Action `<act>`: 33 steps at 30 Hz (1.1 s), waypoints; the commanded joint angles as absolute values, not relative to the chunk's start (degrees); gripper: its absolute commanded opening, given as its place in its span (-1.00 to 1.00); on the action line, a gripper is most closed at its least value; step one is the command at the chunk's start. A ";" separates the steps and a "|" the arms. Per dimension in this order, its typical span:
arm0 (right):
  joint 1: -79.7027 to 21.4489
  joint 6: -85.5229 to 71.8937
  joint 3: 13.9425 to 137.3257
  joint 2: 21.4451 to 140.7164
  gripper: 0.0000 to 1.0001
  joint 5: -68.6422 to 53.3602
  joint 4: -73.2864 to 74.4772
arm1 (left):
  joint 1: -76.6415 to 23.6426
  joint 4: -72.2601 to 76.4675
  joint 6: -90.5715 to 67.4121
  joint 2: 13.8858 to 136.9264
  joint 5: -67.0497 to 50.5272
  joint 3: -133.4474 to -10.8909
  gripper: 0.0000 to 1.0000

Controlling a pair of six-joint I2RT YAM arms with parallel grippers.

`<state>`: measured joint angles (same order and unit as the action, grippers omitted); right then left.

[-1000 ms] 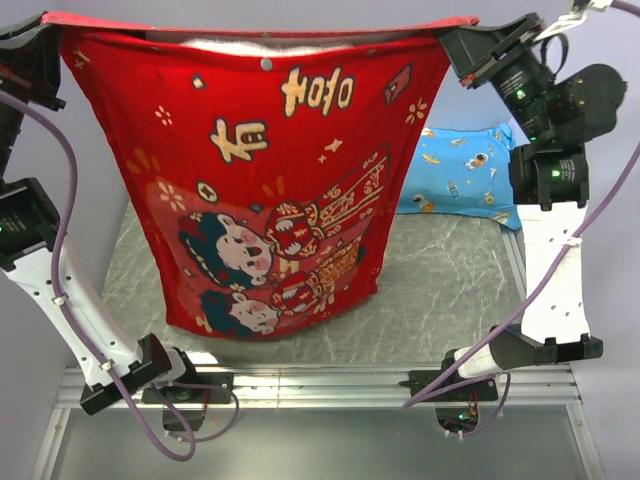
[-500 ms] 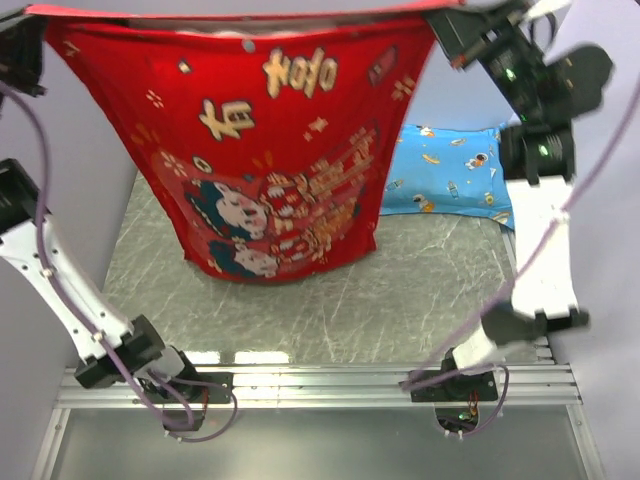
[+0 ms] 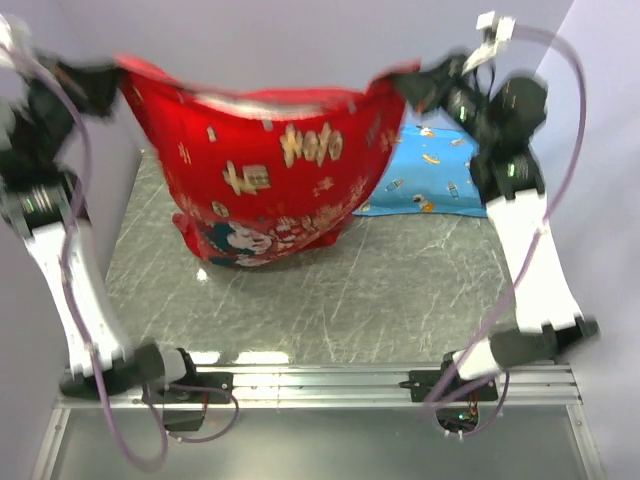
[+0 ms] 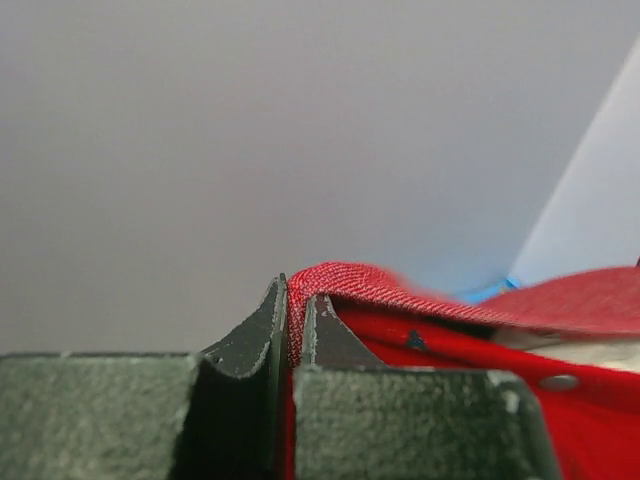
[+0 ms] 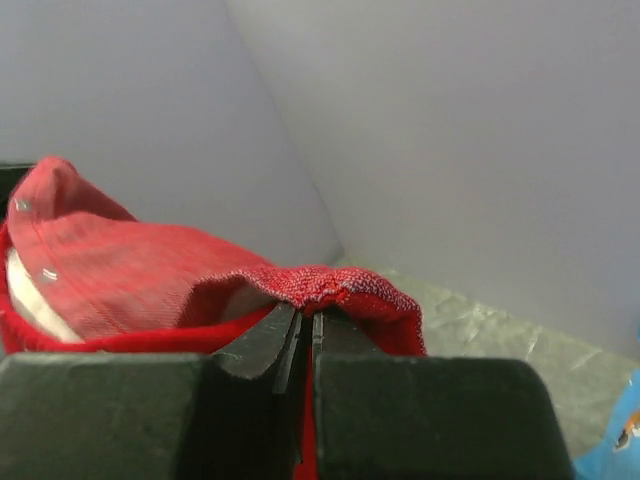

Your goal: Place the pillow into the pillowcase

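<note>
The red pillowcase point(image 3: 265, 170) with cartoon print hangs between my two grippers, mouth up, its lower end resting bunched on the grey table point(image 3: 400, 290). My left gripper point(image 3: 110, 78) is shut on the case's left top corner point(image 4: 300, 290). My right gripper point(image 3: 405, 85) is shut on the right top corner point(image 5: 320, 285). The white pillow shows as a sliver inside the case's mouth in the left wrist view point(image 4: 600, 352) and in the right wrist view point(image 5: 30, 300); the rest of it is hidden by the fabric.
A blue cartoon-print pillow point(image 3: 430, 175) lies at the back right of the table, just behind my right arm point(image 3: 530, 250). Grey walls stand close behind and to the left. A metal rail point(image 3: 320, 385) runs along the table's near edge.
Both grippers have dropped lower and moved closer together with the pillowcase. The case, which hung stretched flat and clear of the table, now sags and its bottom rests bunched on the table.
</note>
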<state>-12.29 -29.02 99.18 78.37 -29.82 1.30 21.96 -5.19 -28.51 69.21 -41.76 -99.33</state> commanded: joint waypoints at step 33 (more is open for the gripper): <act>-6.59 -25.48 127.37 83.58 -1.00 -18.72 -10.89 | 42.28 12.58 -34.99 74.09 -26.28 -123.15 -0.99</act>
<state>-8.43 -26.35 128.22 84.29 -27.70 -2.59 41.06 11.25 -38.00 72.23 -36.60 -126.02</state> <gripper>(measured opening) 0.026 0.052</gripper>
